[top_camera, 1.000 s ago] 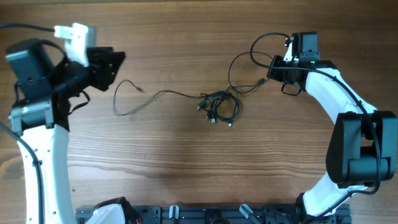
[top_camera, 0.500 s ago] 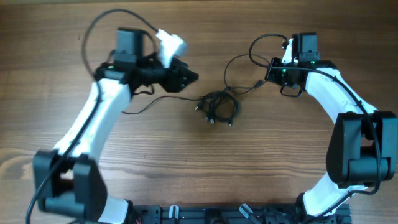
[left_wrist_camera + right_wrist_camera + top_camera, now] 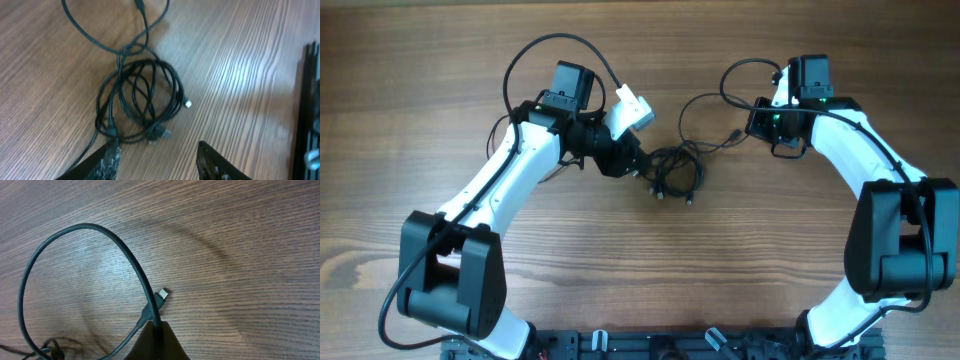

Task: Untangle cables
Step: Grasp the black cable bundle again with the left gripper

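The cables lie as a small black coil (image 3: 672, 172) at the table's middle, with small plug tips at its lower edge. My left gripper (image 3: 636, 165) sits just left of the coil. In the left wrist view the coil (image 3: 142, 95) lies right ahead of that gripper (image 3: 157, 160), which is open with bare wood between its fingers. My right gripper (image 3: 757, 122) is shut on one thin strand (image 3: 688, 108) that loops up and back down to the coil. The right wrist view shows this gripper (image 3: 156, 330) pinching the strand (image 3: 120, 247) beside a plug tip (image 3: 163, 294).
A black rail (image 3: 670, 345) runs along the front edge of the table. Thick black arm cables arch above the left arm (image 3: 535, 55) and the right arm (image 3: 745, 68). A dark frame (image 3: 311, 110) shows at the right edge of the left wrist view.
My left arm has swung from the far left across the table to the coil, and its jaws now stand open beside it. The right arm and its held strand have moved only slightly.
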Tool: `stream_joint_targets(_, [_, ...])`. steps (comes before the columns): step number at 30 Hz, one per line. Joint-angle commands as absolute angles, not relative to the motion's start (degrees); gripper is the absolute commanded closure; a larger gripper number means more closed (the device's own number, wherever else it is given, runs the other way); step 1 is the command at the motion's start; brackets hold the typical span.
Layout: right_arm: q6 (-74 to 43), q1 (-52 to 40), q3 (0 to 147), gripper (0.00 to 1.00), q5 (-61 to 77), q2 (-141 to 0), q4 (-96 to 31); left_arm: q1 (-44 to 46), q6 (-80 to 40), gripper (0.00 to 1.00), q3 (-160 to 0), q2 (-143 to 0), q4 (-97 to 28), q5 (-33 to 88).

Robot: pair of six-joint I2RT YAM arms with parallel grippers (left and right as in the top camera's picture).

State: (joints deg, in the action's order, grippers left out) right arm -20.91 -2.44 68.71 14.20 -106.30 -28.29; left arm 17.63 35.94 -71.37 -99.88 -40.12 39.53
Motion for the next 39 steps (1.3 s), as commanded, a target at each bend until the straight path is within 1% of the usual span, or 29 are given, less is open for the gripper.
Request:
stream_joint_targets(1, [-20.99, -2.28, 69.41, 0.95, 15.55, -107.59, -29.19, 17.85, 42.11, 0.51, -72.23, -101.14, -41.41, 37.34])
stream_joint_targets(3, [-20.99, -2.31, 69.45, 0.96, 15.62, -107.57, -29.58, 17.87, 43.77, 0.55, -72.23, -101.8, -41.32, 37.39])
stream_joint_targets(7, [-19.55, -2.31, 69.54, 0.95, 18.48, -107.57, -29.89, 17.91, 44.84, 0.56, -72.23, -103.5, -40.34, 37.52])
stream_joint_targets(12, [-19.51, -2.28, 69.54, 0.95, 20.73, -107.57, -30.06, 17.91, 46.83, 0.56, -72.23, -105.19, -39.44, 40.38])
stream_joint_targets(16, [-19.59, -2.28, 69.54, 0.95, 22.46, -107.57, -30.3, 17.91, 50.68, 0.56, -72.23, -105.25, -39.48, 45.43])
stream_joint_targets(24, [-19.73, -2.31, 71.02, 0.95, 24.53, -107.57, -30.52, 18.52, 50.83, 0.57, -72.23, -107.39, -39.51, 45.54])
stream_joint_targets(29, [-20.16, -2.31, 71.37, 0.95, 24.56, -107.57, -30.52, 20.78, 50.81, 0.57, -72.23, -110.34, -39.24, 45.5])
stream_joint_targets(32, [-20.12, -2.31, 71.37, 0.95, 24.67, -107.57, -30.52, 21.96, 50.81, 0.59, -72.23, -110.98, -38.76, 44.97])
stream_joint_targets(35, [-20.12, -2.28, 71.37, 0.96, 25.02, -107.57, -30.46, 22.09, 50.78, 0.65, -72.23, -111.04, -38.52, 44.88])
stream_joint_targets(37, [-20.12, -2.28, 71.37, 0.95, 25.28, -107.57, -30.46, 22.06, 50.78, 0.67, -72.23, -111.31, -38.54, 44.71])
stream_joint_targets(39, [-20.14, -2.28, 71.37, 0.95, 25.65, -107.57, -30.35, 22.06, 50.76, 0.72, -72.23, -112.22, -38.52, 43.16])
